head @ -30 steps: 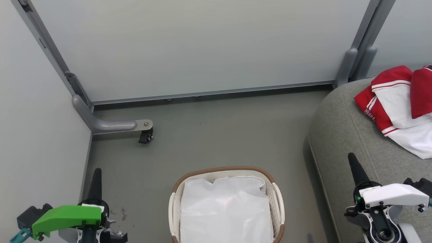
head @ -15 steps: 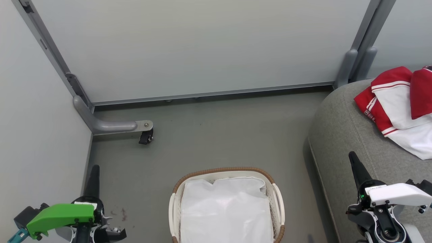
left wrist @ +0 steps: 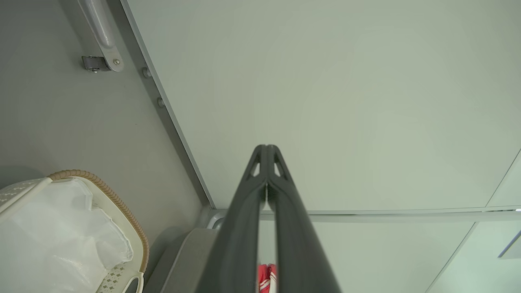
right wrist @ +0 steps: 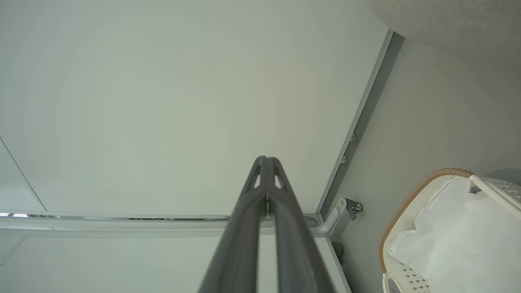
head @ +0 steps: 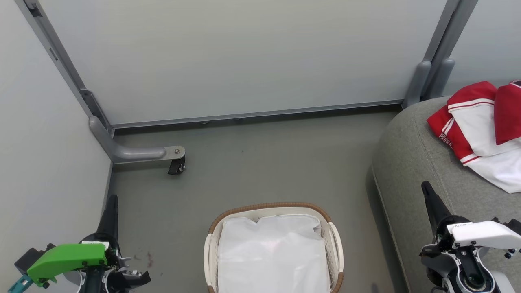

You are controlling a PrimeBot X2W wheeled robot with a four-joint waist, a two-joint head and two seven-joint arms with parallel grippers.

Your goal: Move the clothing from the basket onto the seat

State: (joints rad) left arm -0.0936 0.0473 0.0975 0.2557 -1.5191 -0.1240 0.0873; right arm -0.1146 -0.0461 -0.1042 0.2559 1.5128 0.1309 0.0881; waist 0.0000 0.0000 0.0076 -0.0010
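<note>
Nearby, wall castor [head: 176, 166], left tool [left wrist: 266, 148] and right tool [right wrist: 265, 159] pressed together (tips touching), clothing [head: 474, 122] on seat [head: 411, 162].

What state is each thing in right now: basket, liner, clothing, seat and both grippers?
basket: upright on the floor, with just the liner seen inside.
liner: white, rumpled, spread across the basket's inside.
clothing: out of the basket, lying crumpled on the seat.
seat: bearing the clothing on its far part.
left gripper: shut, holding nothing.
right gripper: shut, holding nothing.
</note>
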